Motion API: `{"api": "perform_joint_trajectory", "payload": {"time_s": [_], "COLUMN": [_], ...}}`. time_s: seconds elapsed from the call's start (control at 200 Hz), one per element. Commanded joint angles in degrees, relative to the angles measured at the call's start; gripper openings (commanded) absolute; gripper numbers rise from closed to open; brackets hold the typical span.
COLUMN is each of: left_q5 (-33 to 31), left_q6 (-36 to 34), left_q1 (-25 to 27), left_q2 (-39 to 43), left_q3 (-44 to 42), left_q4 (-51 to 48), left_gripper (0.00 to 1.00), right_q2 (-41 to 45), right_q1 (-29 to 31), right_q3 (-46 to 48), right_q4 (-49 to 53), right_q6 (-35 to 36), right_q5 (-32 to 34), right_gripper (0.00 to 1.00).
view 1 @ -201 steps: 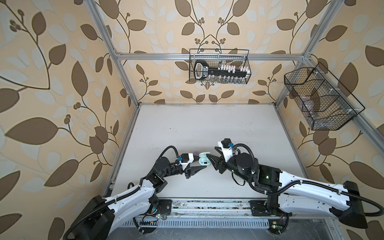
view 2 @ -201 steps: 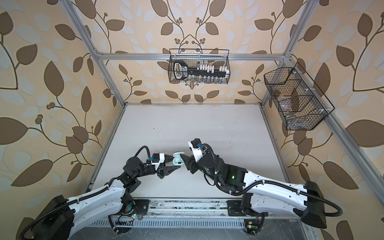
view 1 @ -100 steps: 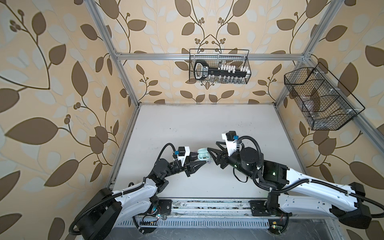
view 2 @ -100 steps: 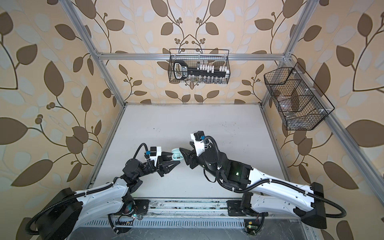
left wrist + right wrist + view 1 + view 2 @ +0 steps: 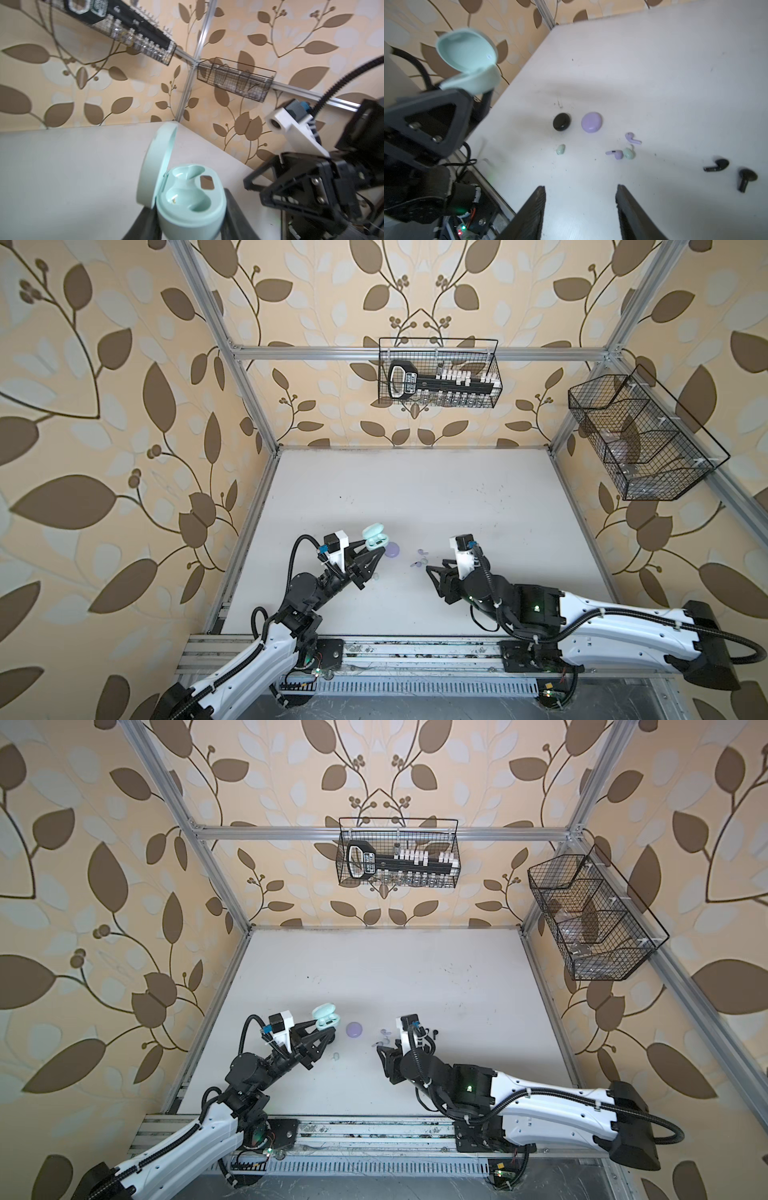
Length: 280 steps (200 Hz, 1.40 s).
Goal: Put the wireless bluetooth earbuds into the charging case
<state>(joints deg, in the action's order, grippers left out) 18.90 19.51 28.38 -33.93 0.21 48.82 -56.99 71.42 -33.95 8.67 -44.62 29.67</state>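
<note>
My left gripper [image 5: 190, 216] is shut on the mint charging case [image 5: 191, 203], held above the table with its lid open and both sockets empty; both top views show the case [image 5: 374, 536] [image 5: 325, 1017]. My right gripper [image 5: 580, 187] is open and empty over the table, away from the mint case, as a top view also shows [image 5: 434, 574]. On the table lie two mint earbuds [image 5: 560, 149] [image 5: 629, 153], two lavender earbuds [image 5: 632, 138] [image 5: 614, 153] and two black earbuds [image 5: 716, 165] [image 5: 746, 178].
A shut black case [image 5: 561, 121] and a shut lavender case [image 5: 591, 122] sit on the table beyond the earbuds. Wire baskets hang on the back wall [image 5: 438, 373] and the right wall [image 5: 640, 435]. A metal rail [image 5: 415, 649] runs along the front edge.
My right gripper is now clear of the mint case it was next to. My left gripper has carried the case a little to the left.
</note>
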Motion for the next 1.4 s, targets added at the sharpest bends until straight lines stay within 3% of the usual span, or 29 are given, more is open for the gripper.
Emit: {"api": "perform_joint_trajectory", "payload": {"time_s": [0.0, 0.085, 0.285, 0.575, 0.7, 0.85, 1.395], "left_q5": [-1.36, -2.44, -5.31, -11.43, -16.65, -18.31, -17.23], "left_q6": [3.73, 5.61, 3.95, 2.03, 2.68, 2.12, 1.23], "left_q1": [-1.5, -2.95, -3.02, -3.01, -2.97, -2.79, -2.54], "left_q2": [-1.21, 0.06, 5.91, 15.09, 20.75, 26.38, 24.35], "left_q3": [-0.17, -1.3, -0.2, 2.28, 2.33, 2.05, 2.51], "left_q4": [4.58, 5.54, -3.53, -19.69, -26.39, -29.91, -28.78], "left_gripper": [0.0, 0.0, 0.0, 0.0, 0.0, 0.0, 0.0], "right_q2": [-6.65, -13.94, -31.58, -47.05, -50.84, -53.81, -59.42], "right_q1": [0.44, 0.73, 0.49, -1.81, -2.14, -2.69, -2.18], "right_q3": [-0.05, -2.06, -12.44, -21.67, -24.44, -26.13, -32.61], "right_q4": [-6.58, -11.21, -14.35, -16.95, -15.61, -14.31, -5.16], "right_q6": [-5.2, -4.53, -1.36, 0.81, 1.55, 2.25, 5.0], "right_q5": [-2.3, -5.27, -9.41, -12.86, -12.31, -10.61, -2.95], "right_gripper": [0.56, 0.56, 0.58, 0.55, 0.54, 0.5, 0.39]}}
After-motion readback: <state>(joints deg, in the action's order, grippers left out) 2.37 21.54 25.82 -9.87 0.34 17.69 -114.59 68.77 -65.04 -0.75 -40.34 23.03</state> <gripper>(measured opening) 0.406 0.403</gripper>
